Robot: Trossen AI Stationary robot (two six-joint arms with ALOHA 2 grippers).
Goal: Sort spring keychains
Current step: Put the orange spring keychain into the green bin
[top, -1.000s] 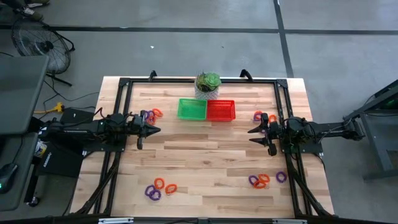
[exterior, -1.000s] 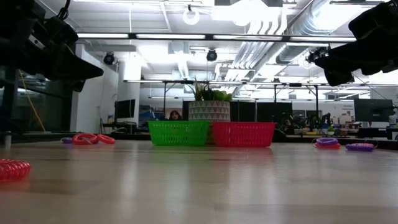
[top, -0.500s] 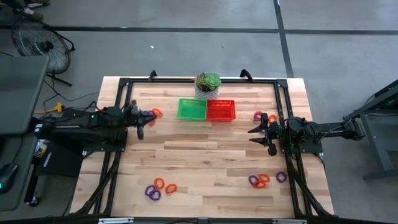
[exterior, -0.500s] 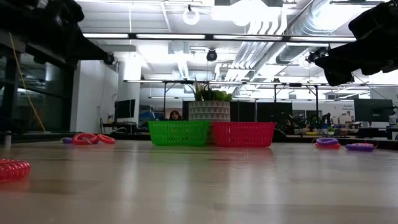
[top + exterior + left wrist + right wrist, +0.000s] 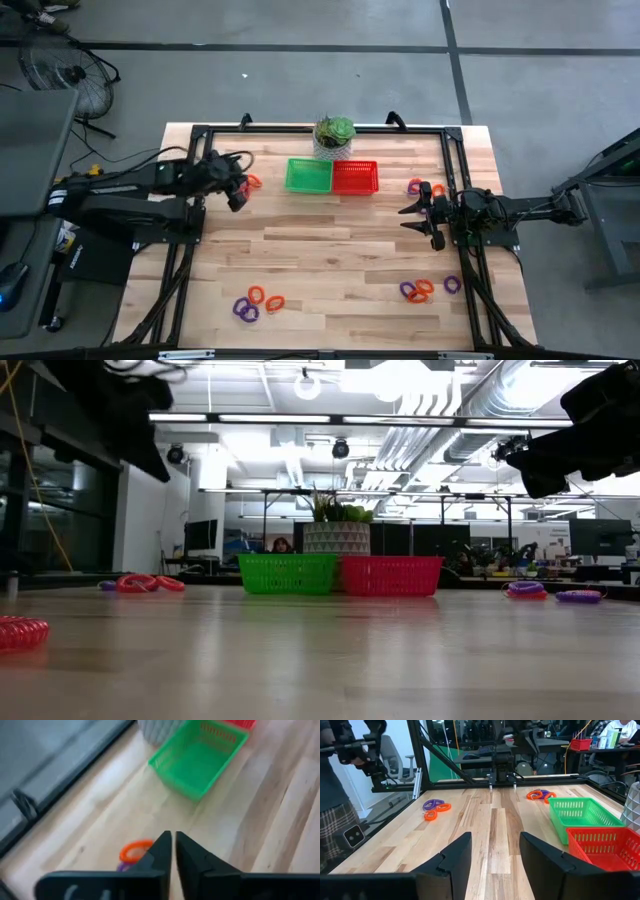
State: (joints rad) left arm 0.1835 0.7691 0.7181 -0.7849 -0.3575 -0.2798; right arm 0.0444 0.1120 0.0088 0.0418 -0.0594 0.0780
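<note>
Two black arms. Left gripper (image 5: pixel 173 851): flat black fingers with pointy tips. Right gripper (image 5: pixel 491 851): the same flat black fingers. Black cables run along both arms.
</note>
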